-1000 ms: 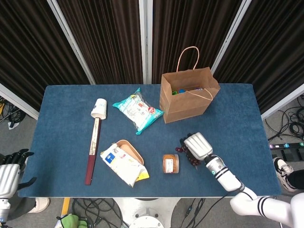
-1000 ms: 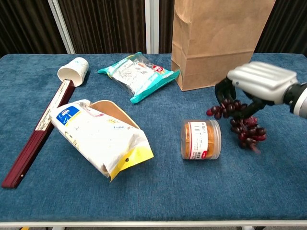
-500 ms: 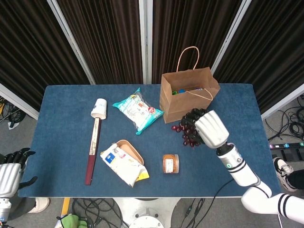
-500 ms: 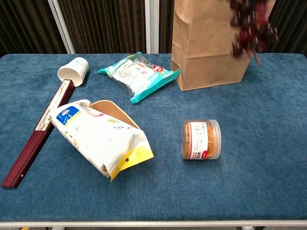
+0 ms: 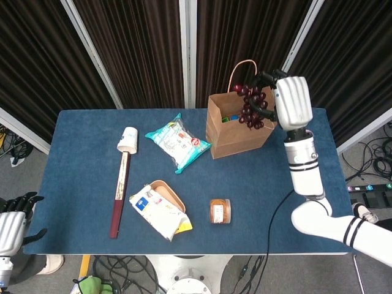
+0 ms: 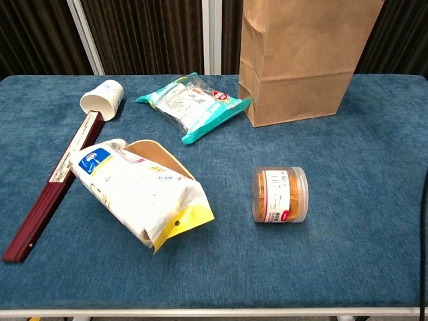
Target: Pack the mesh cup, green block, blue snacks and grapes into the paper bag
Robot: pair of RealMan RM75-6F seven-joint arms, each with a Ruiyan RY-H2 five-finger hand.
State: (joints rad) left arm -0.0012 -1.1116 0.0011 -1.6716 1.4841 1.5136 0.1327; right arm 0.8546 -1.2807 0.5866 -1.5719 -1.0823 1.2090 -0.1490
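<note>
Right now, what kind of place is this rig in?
Probably a lab data-collection booth, not a home: a blue cloth-covered table enclosed by dark pleated curtains on metal frames, with loose cables on the floor and assorted props like the brown paper bag.

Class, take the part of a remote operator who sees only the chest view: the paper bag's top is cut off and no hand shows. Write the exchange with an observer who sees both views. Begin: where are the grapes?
Observer: The right hand holds the grapes over the paper bag's open mouth.
Operator: Have they been let go?
Observer: No, the fingers curl around the bunch, which hangs at the rim.
Operator: Is anything in the bag?
Observer: Yes, something green and blue shows inside; I cannot tell what.
Operator: And the left hand?
Observer: The left hand is off the table's near left corner, holding nothing.
</note>
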